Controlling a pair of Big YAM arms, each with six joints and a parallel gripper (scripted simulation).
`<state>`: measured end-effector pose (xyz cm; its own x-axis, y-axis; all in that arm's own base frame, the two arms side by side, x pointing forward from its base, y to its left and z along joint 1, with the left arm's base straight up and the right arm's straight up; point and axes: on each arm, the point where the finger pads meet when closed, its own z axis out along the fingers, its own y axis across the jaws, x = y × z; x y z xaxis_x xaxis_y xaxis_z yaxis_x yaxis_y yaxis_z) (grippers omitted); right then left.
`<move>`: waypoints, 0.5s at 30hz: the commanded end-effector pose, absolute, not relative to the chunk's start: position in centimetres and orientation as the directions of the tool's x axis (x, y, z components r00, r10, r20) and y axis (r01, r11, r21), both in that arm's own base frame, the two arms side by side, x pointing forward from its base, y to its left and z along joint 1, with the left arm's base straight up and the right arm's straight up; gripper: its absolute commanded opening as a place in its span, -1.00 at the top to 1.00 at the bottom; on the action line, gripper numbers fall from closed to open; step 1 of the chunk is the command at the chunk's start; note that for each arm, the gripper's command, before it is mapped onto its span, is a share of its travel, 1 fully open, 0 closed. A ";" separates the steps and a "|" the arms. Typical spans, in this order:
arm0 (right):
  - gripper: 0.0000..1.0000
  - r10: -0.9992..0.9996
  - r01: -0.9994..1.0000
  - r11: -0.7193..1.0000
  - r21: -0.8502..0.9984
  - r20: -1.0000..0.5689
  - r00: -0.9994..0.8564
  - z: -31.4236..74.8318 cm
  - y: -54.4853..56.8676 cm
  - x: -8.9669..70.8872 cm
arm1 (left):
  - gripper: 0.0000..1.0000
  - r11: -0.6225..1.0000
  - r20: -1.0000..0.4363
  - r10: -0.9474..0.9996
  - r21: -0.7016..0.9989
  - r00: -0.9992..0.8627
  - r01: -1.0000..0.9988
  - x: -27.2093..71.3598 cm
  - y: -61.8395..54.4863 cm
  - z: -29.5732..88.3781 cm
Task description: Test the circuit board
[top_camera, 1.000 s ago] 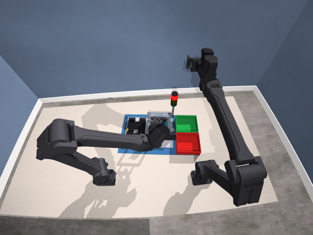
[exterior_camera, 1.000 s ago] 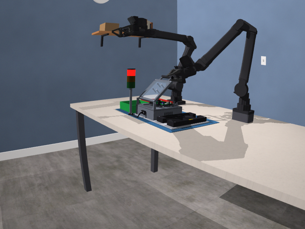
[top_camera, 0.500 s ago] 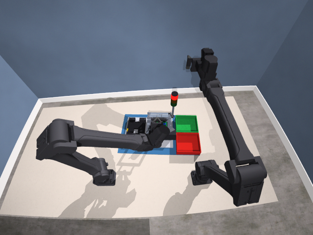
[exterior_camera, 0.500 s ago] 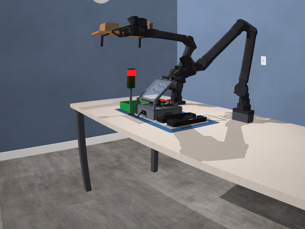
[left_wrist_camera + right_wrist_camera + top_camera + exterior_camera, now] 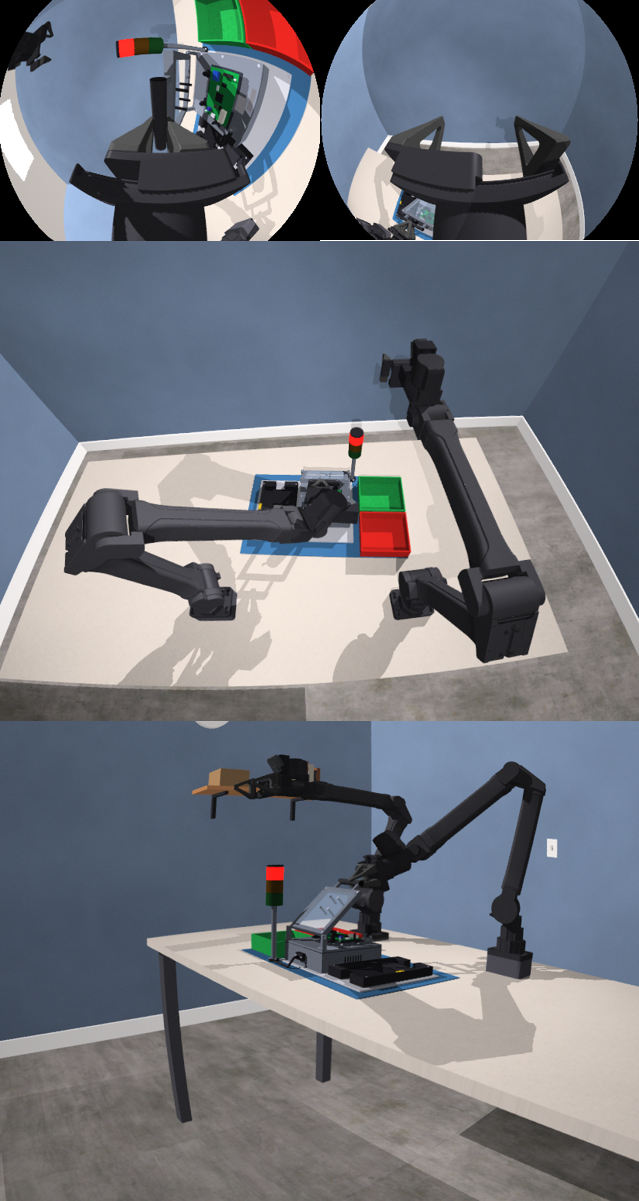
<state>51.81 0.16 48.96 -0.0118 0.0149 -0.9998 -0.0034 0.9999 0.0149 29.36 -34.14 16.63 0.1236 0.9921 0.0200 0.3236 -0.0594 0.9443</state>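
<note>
The circuit board [image 5: 343,938] [image 5: 213,93] lies component side up in the grey tester [image 5: 335,961] [image 5: 252,74]. Its white connector [image 5: 222,116] shows at the board's lower end in the left wrist view. The black post and pins cannot be told apart there. The clear lid [image 5: 326,910] stands tilted open. My left gripper [image 5: 159,120] is shut on the lid's dark handle bar [image 5: 158,93]. The signal light [image 5: 355,439] [image 5: 274,872] [image 5: 126,47] is lit red. My right gripper [image 5: 389,369] [image 5: 479,119] is open and empty, high up and far from the tester.
The green bin [image 5: 379,477] [image 5: 219,41] and red bin [image 5: 384,553] [image 5: 272,54] stand side by side, right of the tester in the top view. The black tray [image 5: 392,975] is on the tester's other side. The light's thin pole [image 5: 274,932] rises beside the tester.
</note>
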 end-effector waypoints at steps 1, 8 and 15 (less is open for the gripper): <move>-1.00 0.000 0.000 1.000 0.000 -1.000 0.011 49.8 0.0 51.8 | 0.81 0.016 -0.042 0.996 0.951 0.076 0.310 31.2 -34.9 20.7; -1.00 0.000 0.000 1.000 0.000 -1.000 0.011 49.8 0.0 51.8 | 0.81 0.011 -0.042 0.996 0.935 0.079 0.354 31.8 -35.0 21.3; -1.00 0.000 0.000 1.000 0.000 -1.000 0.011 49.8 0.0 51.8 | 0.81 0.006 -0.042 0.996 0.913 0.080 0.407 32.6 -35.0 22.1</move>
<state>51.81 0.16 48.96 -0.0118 0.0149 -0.9998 -0.0034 0.9999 0.0149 30.67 -34.27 17.93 0.1125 0.9936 0.0140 0.4220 -0.0606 0.9046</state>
